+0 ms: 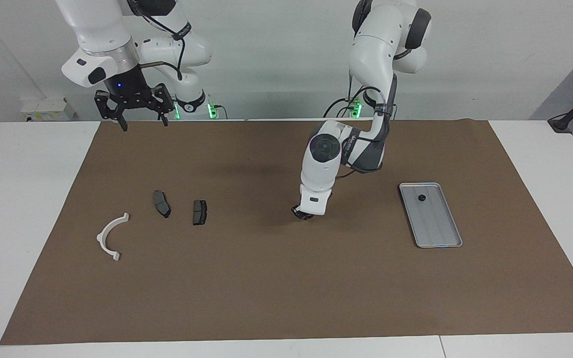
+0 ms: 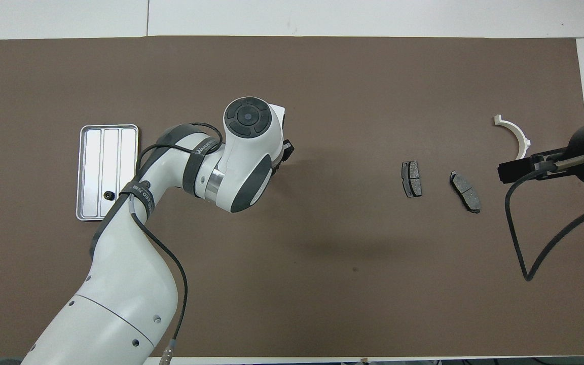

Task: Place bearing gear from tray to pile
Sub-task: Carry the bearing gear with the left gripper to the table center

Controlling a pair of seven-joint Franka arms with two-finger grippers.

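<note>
The silver tray (image 1: 438,233) (image 2: 119,152) lies toward the left arm's end of the table. One small dark bearing gear (image 1: 422,197) (image 2: 109,194) rests in it, at the end nearer the robots. My left gripper (image 1: 299,213) (image 2: 287,152) hangs low over the bare mat between tray and pile. Its fingertips look drawn together, and the wrist hides whether anything sits between them. The pile is a white bracket (image 1: 111,236) (image 2: 516,134) and two dark brake pads (image 1: 161,204) (image 1: 199,212). My right gripper (image 1: 143,122) waits open, raised over the mat's edge by its base.
The brown mat (image 1: 286,298) covers most of the white table. The left arm's elbow and forearm (image 2: 135,284) stretch over the mat between its base and the middle. A black cable (image 2: 517,238) loops from the right arm.
</note>
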